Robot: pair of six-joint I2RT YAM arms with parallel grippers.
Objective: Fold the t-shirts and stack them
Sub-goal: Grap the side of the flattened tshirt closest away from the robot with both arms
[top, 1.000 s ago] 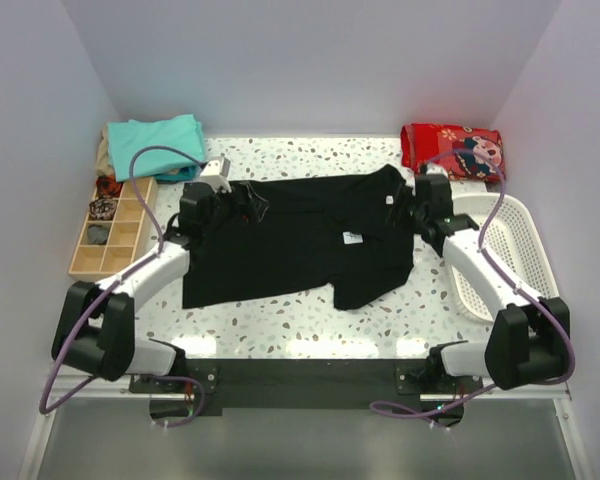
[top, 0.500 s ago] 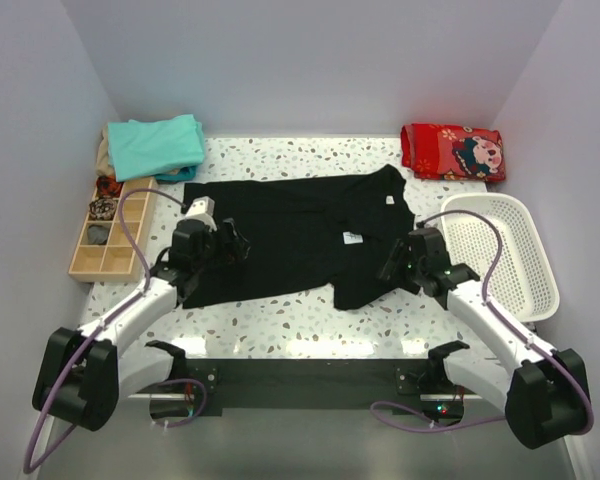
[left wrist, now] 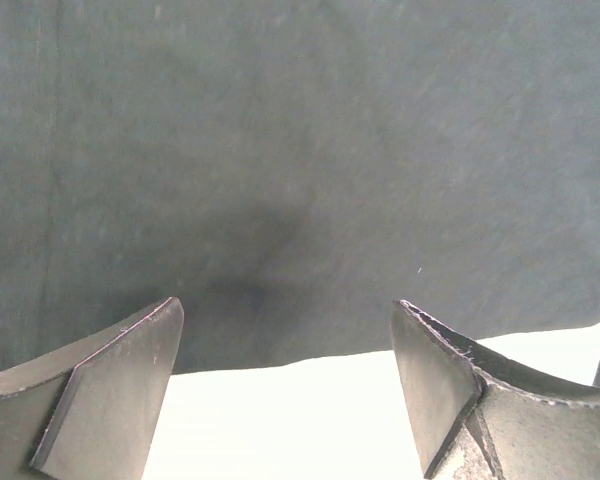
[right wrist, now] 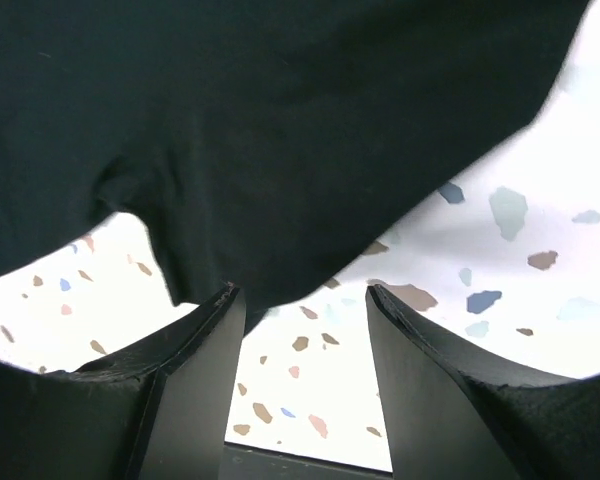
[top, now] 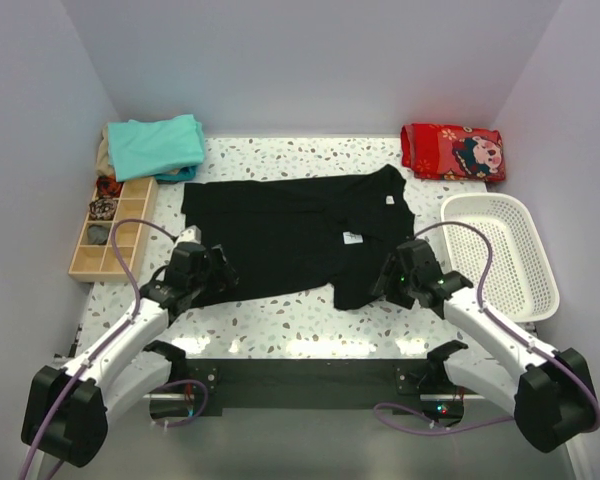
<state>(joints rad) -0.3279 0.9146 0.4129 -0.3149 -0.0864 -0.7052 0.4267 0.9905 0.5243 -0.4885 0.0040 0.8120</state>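
The spread t-shirt (top: 280, 230) is plain black with a small white patch (top: 351, 238); close up it reads greyish, perhaps from glare. The folded tees (top: 155, 143) are teal. The table (top: 300, 325) is white terrazzo flecked brown and blue, the basket (top: 500, 255) white, the cloth (top: 452, 150) red with a cartoon print.

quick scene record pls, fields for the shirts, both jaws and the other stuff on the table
black t-shirt: spread out mid-table, white patch facing up
teal t-shirts: folded, far left corner
left jaws: open, at the black shirt's near left edge, holding nothing
right jaws: open, at the shirt's near right corner, holding nothing
basket: white, right side
red cloth: far right corner
wooden tray: left edge, compartments
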